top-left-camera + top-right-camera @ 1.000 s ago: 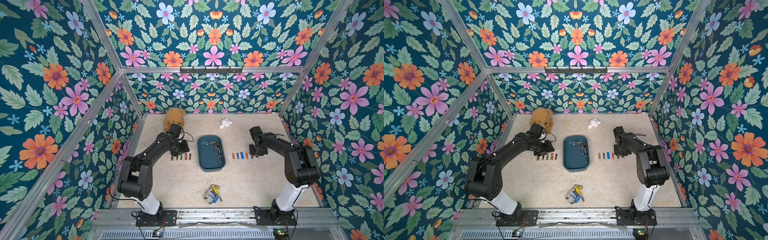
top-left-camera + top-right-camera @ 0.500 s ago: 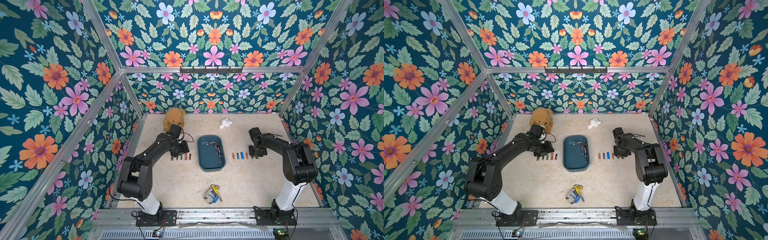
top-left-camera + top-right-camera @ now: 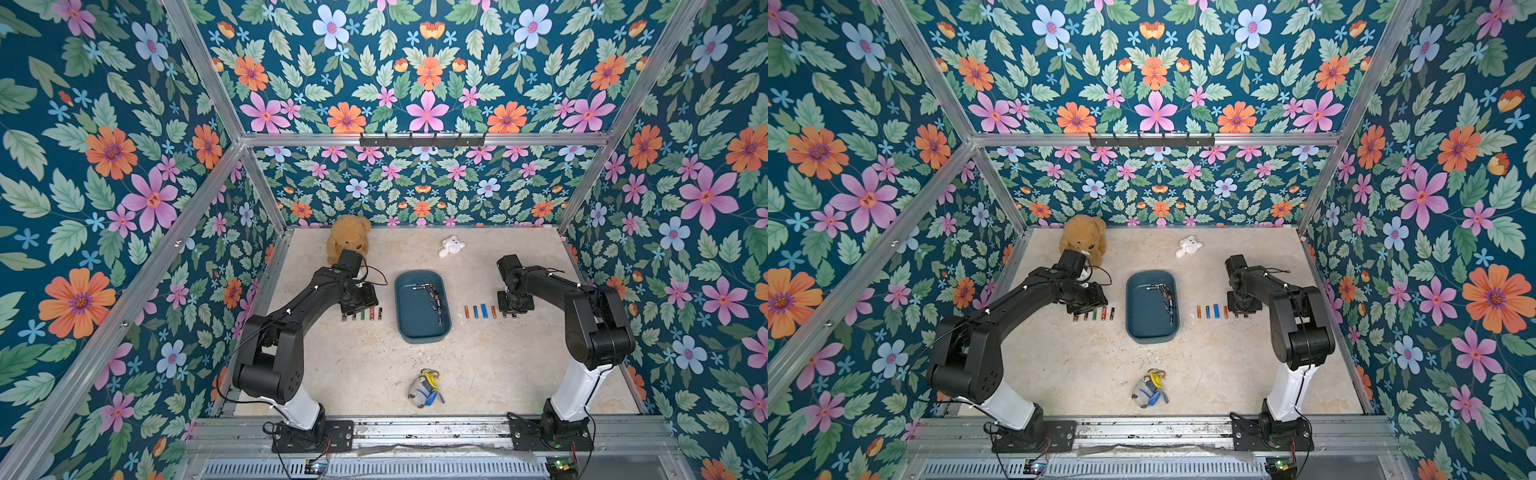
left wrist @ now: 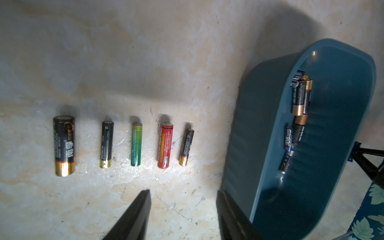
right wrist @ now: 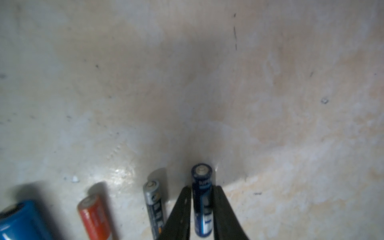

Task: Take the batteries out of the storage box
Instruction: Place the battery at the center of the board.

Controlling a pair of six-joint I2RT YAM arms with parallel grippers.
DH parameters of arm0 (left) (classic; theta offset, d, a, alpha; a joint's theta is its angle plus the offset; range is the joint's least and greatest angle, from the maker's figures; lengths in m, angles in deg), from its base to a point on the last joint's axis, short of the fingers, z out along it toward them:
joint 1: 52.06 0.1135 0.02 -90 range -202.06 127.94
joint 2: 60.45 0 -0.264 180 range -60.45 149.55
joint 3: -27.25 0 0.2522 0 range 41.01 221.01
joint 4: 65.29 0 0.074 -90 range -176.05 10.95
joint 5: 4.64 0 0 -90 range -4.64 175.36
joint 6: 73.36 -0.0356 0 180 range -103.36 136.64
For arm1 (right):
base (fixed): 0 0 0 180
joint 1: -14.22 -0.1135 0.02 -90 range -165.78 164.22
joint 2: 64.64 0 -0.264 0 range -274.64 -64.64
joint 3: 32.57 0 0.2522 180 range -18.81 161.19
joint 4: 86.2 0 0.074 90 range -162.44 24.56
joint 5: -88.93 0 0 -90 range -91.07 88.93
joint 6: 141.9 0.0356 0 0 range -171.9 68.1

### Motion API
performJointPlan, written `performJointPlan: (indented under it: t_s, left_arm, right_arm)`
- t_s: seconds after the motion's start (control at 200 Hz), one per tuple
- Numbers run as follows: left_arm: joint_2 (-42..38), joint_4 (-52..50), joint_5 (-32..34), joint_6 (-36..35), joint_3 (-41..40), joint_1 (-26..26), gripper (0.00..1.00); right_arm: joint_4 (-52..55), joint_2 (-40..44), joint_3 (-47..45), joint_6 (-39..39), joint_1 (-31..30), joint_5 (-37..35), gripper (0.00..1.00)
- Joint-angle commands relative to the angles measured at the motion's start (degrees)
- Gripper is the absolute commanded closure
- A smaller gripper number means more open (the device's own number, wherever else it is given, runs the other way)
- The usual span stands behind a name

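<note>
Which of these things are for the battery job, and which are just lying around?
For the job: storage box, batteries inside it, battery row by the left arm, battery row by the right arm.
Just lying about: brown teddy bear, small white soft toy, grey and blue toy near the front.

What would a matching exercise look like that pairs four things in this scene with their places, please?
Things:
1. brown teddy bear
2. red battery
3. dark blue battery
4. storage box

Places:
A. flanked by the right pincer
B. middle of the table, with batteries inside
C. by the back wall, behind the left arm
D. on the table beside the green battery

Pairs: 1-C, 2-D, 3-A, 4-B.
</note>
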Motion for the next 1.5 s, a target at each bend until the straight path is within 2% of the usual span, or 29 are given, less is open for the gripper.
performJointPlan:
  t_s: [0.0,0.2,0.55,1.03,1.175,1.495]
  left_arm:
    - [-0.3,-0.4,0.0,-0.3,0.0,0.0,0.43]
    - [0.0,-0.3,-0.6,-0.4,0.6,-0.3,0.43]
    - [0.5,-2.3,2.5,-0.6,4.9,-2.0,0.43]
    - [2.6,-3.5,4.6,0.3,9.4,-6.0,0.42]
    - [4.0,-3.4,6.6,1.0,12.5,-8.7,0.42]
    - [11.8,0.7,13.1,5.2,19.9,-19.2,0.42]
  right_arm:
    - [0.3,-0.5,0.1,0.4,-0.1,0.1,0.74]
    - [0.5,-0.3,0.1,0.7,-0.1,-0.1,0.73]
    - [0.9,0.6,0.5,1.1,0.0,-0.6,0.73]
    - [1.6,2.2,1.5,1.4,-0.1,-0.7,0.72]
    - [2.3,3.3,2.6,2.5,-0.1,-1.5,0.72]
    - [4.6,7.1,5.2,5.9,-0.1,0.7,0.72]
